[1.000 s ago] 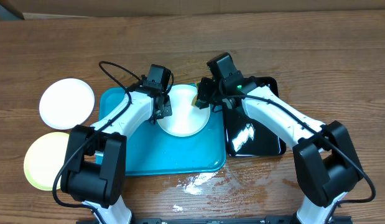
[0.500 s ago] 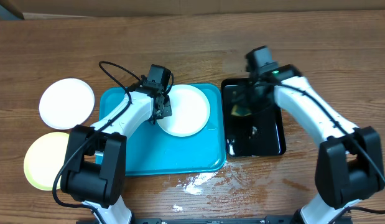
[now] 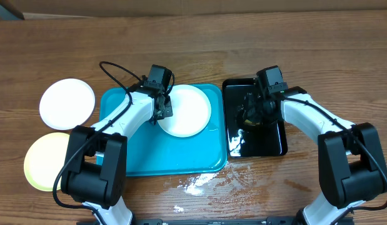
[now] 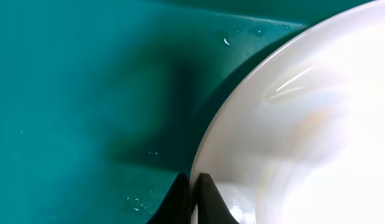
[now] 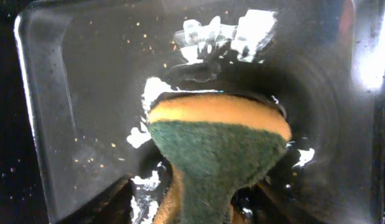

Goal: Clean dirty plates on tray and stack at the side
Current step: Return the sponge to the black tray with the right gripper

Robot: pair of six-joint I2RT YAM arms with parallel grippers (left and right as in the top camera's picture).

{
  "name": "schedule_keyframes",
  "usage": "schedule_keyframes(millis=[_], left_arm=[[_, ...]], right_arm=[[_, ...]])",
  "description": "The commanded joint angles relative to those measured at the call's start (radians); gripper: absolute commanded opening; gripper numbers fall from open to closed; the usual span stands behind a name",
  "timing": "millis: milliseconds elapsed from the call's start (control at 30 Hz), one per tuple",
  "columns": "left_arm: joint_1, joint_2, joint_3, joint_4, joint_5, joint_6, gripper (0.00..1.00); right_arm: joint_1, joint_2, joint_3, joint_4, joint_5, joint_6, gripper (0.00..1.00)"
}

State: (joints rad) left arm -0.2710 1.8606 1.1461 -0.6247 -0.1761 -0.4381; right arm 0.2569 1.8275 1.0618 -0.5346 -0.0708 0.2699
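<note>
Plate: white, round, lying flat in upper-right part of teal tray; drops of water beside it
L gripper: fingers nearly together, pinching plate's left rim, one tip above and one below
R gripper: opening, letting go of yellow-green sponge down in black basin, well apart from plate
Basin: wet, specks and white foam on its floor
Side of table: white side plate and yellow plate left of tray, lying apart, not stacked
Puddle: water on table just below tray's front edge
Handling (judgement): prob. light and stiff; wet glaze, so slippery; material unclear, so best treated as breakable
Where to hold (judgement): at rim, as now, tips well past the lip so wet edge can't slide out; lifted level, set down gently
</note>
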Motion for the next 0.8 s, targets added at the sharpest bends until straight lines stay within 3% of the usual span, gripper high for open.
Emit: schedule_keyframes(millis=[0, 333, 767], left_arm=[[0.012, -0.005, -0.006, 0.001, -0.044, 0.058, 0.04], [0.011, -0.171, -0.004, 0.002, -0.122, 0.073, 0.04], [-0.008, -0.238, -0.003, 0.008, -0.149, 0.111, 0.04]], right_arm=[[-0.004, -0.032, 0.032, -0.039, 0.010, -0.050, 0.65], [-0.004, -0.032, 0.227, -0.396, 0.009, -0.050, 0.77], [-0.039, -0.032, 0.316, -0.568, 0.000, -0.042, 0.86]])
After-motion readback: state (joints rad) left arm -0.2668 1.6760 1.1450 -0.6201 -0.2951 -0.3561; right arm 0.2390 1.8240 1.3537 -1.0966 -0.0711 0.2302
